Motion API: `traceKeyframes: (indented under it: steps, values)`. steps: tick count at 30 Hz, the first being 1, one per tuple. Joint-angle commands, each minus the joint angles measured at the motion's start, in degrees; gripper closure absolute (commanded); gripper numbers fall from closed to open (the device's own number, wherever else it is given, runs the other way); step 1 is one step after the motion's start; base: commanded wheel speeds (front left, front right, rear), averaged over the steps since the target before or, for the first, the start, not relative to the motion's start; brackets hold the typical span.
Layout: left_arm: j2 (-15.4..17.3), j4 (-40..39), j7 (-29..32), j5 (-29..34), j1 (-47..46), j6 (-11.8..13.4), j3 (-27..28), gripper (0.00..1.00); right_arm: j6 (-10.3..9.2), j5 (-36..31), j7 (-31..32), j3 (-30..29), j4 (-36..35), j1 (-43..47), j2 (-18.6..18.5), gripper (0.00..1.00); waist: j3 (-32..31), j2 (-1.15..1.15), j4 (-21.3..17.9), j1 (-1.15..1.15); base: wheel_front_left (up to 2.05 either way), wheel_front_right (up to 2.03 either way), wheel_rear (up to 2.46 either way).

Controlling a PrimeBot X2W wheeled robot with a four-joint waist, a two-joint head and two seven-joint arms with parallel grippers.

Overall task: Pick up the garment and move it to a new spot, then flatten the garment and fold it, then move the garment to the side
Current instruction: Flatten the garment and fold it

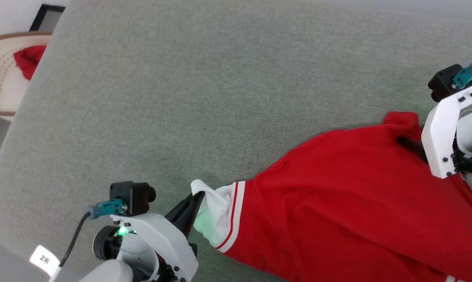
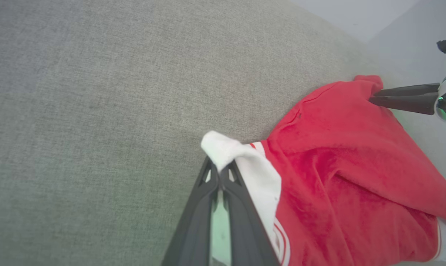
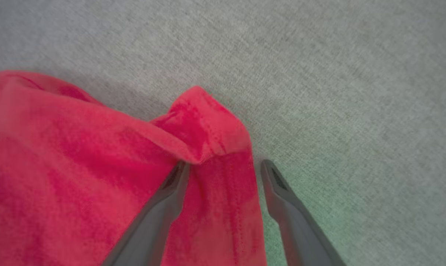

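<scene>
The garment is bright red and lies spread over the lower right of the grey surface. Its white end panel, with red-and-white striped trim, points left. My left gripper is shut on the tip of that white panel, and the pinch is plain in the left wrist view. My right gripper stands open at the garment's far red corner, with a strip of red fabric lying between its fingers. In the head view its dark fingers are partly buried in the red cloth.
The grey fabric surface stretches wide to the left and far side of the garment. Beyond its left edge stands a pale perforated basket holding a smaller plain red cloth. A white tag hangs by my left arm.
</scene>
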Motion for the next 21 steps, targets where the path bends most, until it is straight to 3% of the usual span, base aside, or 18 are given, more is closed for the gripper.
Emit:
traceKeyframes:
  steps: [1,5,6,7,8,13,21]
  values:
    - [-0.24,0.25,-0.22,0.3,-0.78,-0.5,0.01,1.0,-0.01,0.5,0.7,1.32,0.98,-0.43,-0.25,0.0,1.2,0.0,1.29,0.0,0.0,0.0,0.0]
    - [-0.85,1.28,-0.6,0.04,-1.1,-1.04,-0.03,1.0,-0.01,3.64,3.75,5.85,4.81,-2.19,-0.49,0.0,1.75,0.0,1.96,0.0,0.0,0.0,0.0]
    - [-0.98,1.46,-0.68,-0.07,-1.1,-1.14,0.01,1.0,-0.01,4.38,5.09,6.9,5.81,-2.49,-0.46,0.09,1.82,0.0,2.08,0.0,0.0,0.0,0.0]
    - [-1.04,1.63,-0.79,-0.15,-1.06,-1.33,0.04,1.0,-0.01,5.25,6.89,7.69,6.92,-2.77,-0.55,0.62,1.83,0.0,2.17,0.0,0.0,0.0,0.0]
    - [-1.05,1.82,-0.87,-0.26,-1.0,-1.35,0.03,1.0,-0.02,5.89,8.57,8.33,7.99,-3.12,-0.71,1.0,1.79,0.0,2.25,0.0,0.0,0.0,0.0]
    - [-0.76,2.4,-1.02,-0.51,-0.36,-1.63,0.17,1.0,-0.03,6.33,11.42,8.05,11.77,-6.49,-0.19,1.0,1.49,0.0,2.16,0.0,0.0,0.0,0.0]
    - [2.37,0.88,2.44,-1.1,-2.89,-1.84,1.09,1.0,-0.03,6.11,6.28,1.83,16.39,-13.27,4.86,1.0,-0.27,0.0,-0.26,0.0,0.0,0.0,0.0]
